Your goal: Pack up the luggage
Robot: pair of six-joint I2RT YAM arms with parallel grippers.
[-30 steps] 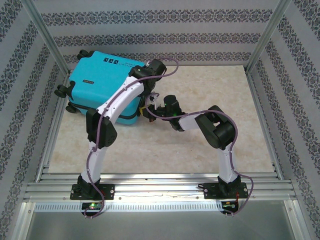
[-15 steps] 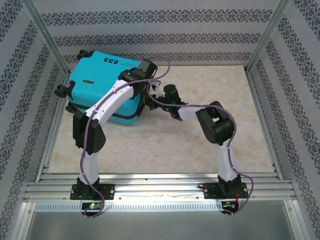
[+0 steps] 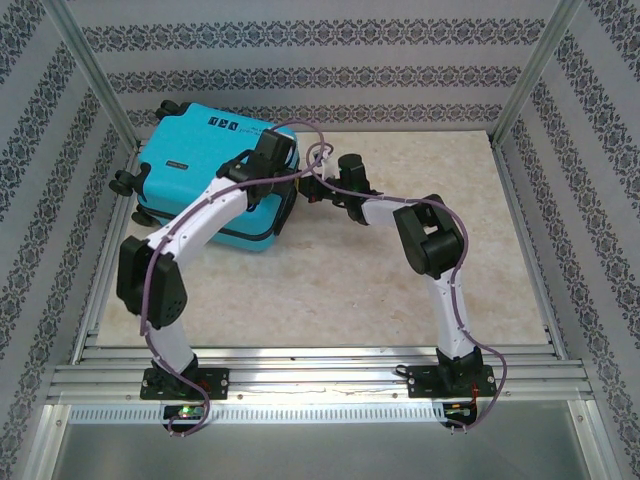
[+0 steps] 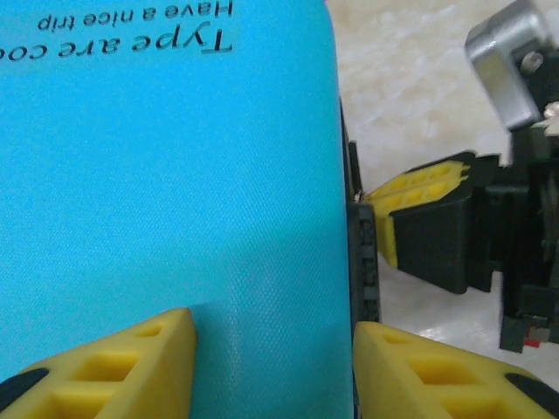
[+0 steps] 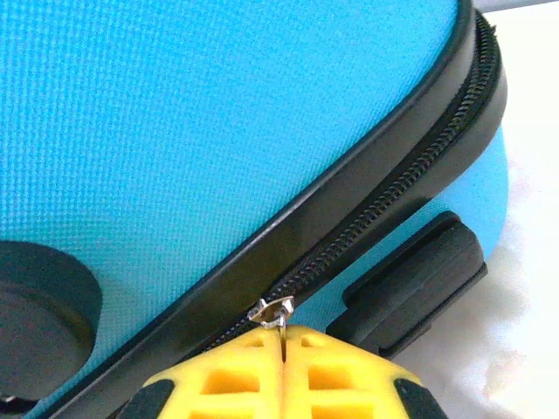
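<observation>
Dragging the zipper pull (image 5: 272, 309) farther along the luggage (image 3: 200, 165) side, the right hand (image 5: 284, 336) stays pinched on it. The left hand (image 4: 272, 349), half-wide and narrowing, follows over the shell edge and holds nothing. The luggage lies flat, far-left on the worktop (image 3: 330, 290); zipping appears to be advancing.

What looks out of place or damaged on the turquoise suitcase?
Nothing stands out. The luggage lies flat with its lid down, the shell looks intact, and the right gripper is shut on the zipper pull.

Robot lab cell, aluminium frame (image 3: 300, 360), patterned panels (image 3: 320, 60), marble-look table (image 3: 330, 290)
</observation>
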